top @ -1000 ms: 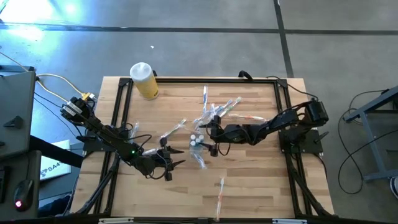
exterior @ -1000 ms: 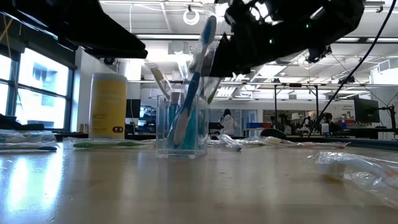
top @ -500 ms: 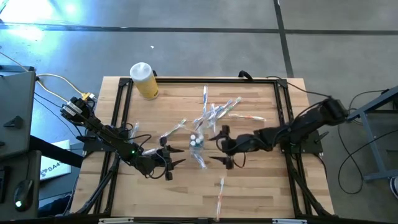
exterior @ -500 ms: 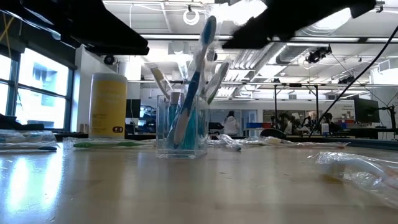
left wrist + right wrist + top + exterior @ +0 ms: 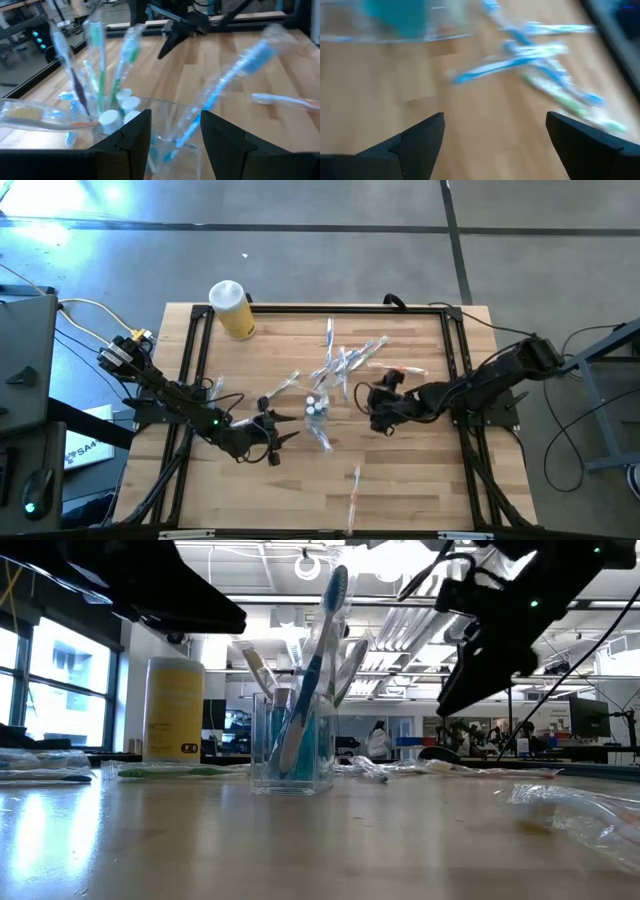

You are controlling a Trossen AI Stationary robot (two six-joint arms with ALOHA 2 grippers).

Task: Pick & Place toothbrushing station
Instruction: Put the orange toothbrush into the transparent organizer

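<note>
Toothbrush cup (image 5: 316, 407) stands mid-table, partly stocked; my right gripper (image 5: 377, 406) hangs beside it, wide open and empty, left gripper (image 5: 272, 442) part-open, holding nothing, so next I'd judge fetching another loose wrapped toothbrush (image 5: 352, 360).

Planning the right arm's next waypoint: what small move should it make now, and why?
Probably ease the right pincer toward the loose wrapped toothbrushes and lower over one. Its fingers are open and empty above the wood, beside the clear cup, which already holds brushes and white-capped tubes. The left pincer waits on the cup's other side.
</note>
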